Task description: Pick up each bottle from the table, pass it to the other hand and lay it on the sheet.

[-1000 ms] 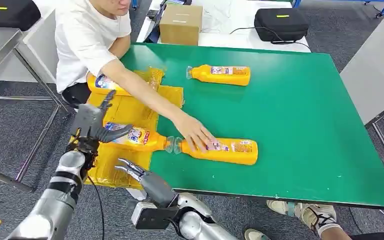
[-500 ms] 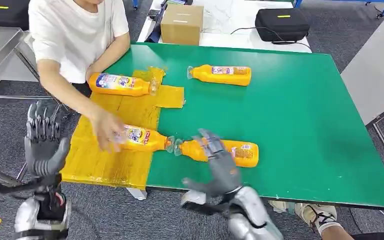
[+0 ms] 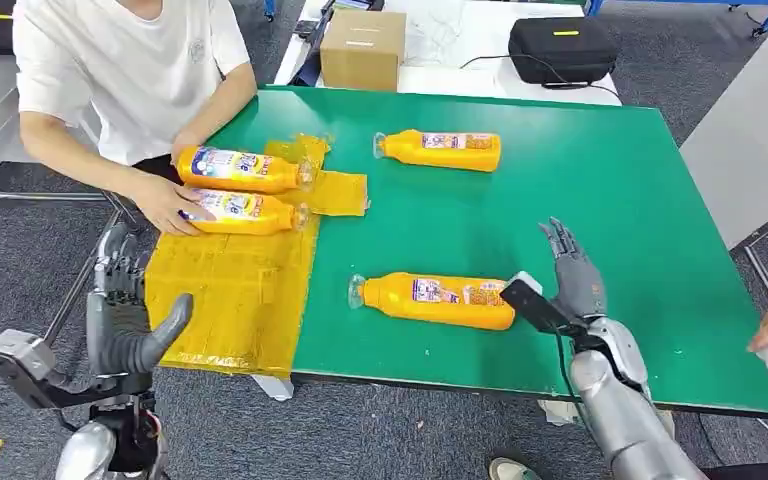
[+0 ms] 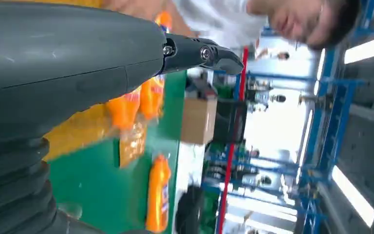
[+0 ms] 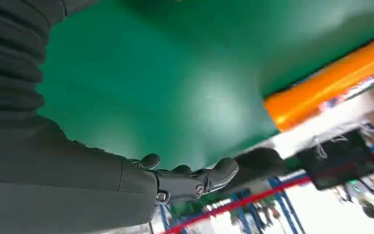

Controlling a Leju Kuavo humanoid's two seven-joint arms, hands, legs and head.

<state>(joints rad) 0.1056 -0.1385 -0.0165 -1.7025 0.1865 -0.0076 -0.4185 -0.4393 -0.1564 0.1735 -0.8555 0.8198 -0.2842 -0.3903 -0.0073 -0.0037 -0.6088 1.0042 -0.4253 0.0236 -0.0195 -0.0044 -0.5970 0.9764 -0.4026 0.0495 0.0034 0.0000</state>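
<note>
Orange near bottle [image 3: 435, 300] now alone on green table [image 3: 600, 210]; person's hand [image 3: 165, 205] slid second bottle [image 3: 245, 212] up sheet [image 3: 235, 285] beside first bottle [image 3: 245, 170]. Right hand [image 3: 572, 280] empty, fingers spread, shifted to near bottle's base; left hand [image 3: 125, 320] empty, open, off-table. Far bottle [image 3: 440, 150] waits. Next grasp likely.

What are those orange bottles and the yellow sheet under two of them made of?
The orange bottles, such as the nearest bottle, look like glossy plastic: smooth sides, printed labels, clear caps. The yellow sheet seems a thin plastic film or bag material: it wrinkles and shines at its folds. I can't be sure from sight alone.
</note>
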